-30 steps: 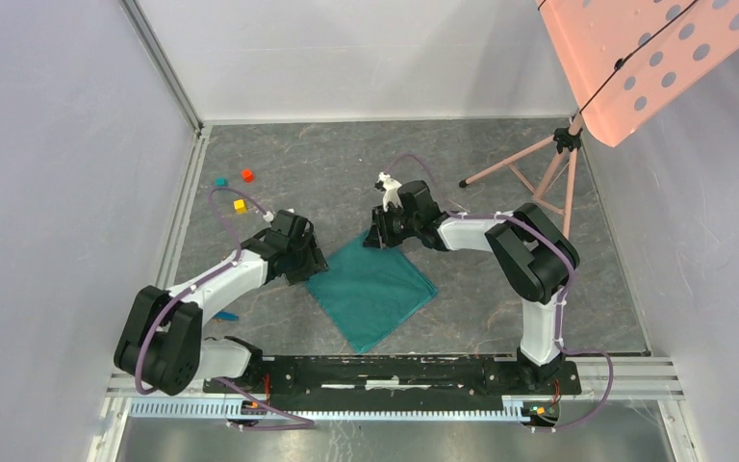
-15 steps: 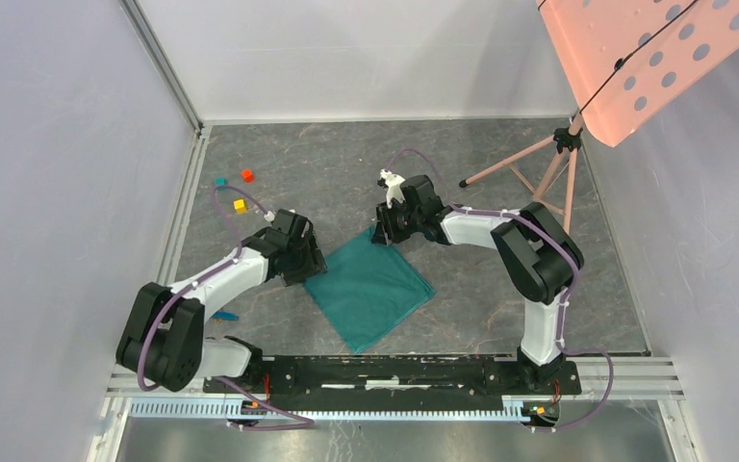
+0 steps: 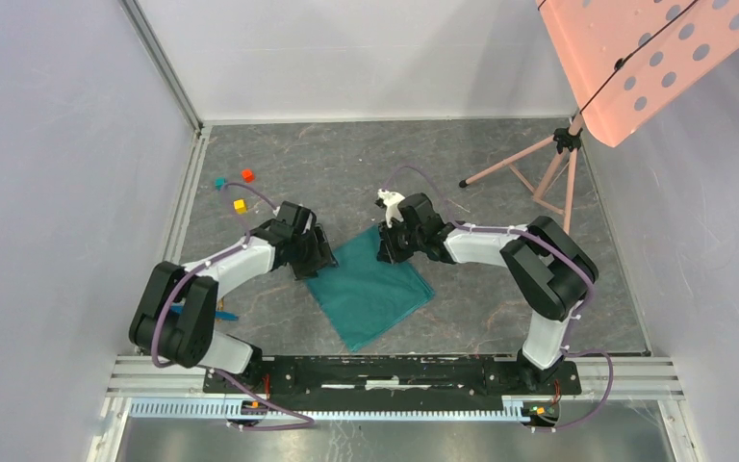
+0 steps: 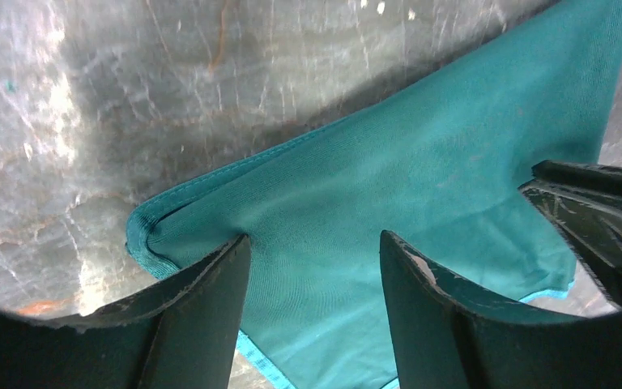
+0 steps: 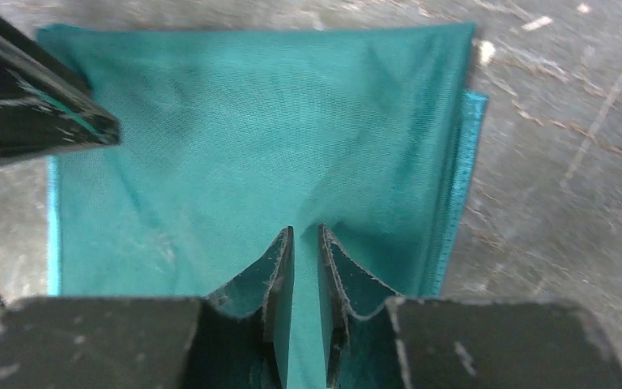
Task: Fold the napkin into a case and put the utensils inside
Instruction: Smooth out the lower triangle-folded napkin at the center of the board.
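Right end effector (image 5: 304, 235), nearly closed over the napkin (image 3: 370, 294) near its far corner, has pulled slightly inward, left end effector (image 4: 314, 239) has swung in with jaws spread over the left corner; cloth lies doubled mid-surface (image 3: 346, 173), folding apparently only starting.

The napkin (image 3: 370, 294) lies mid-table (image 3: 471, 289), set cornerwise, with one corner toward the rail (image 3: 385, 371) at the near edge. The left gripper (image 3: 318, 262) is over the napkin's left corner, fingers spread above the cloth. The right gripper (image 3: 384, 254) is at the far corner, with its fingers nearly closed over the cloth. Three cubes (image 3: 239, 204) lie far left, behind the left arm and well apart from the napkin. A utensil (image 3: 223, 315) lies near left, just beside that arm. A tripod (image 3: 529, 168) stands far right, under a board (image 3: 654, 58).
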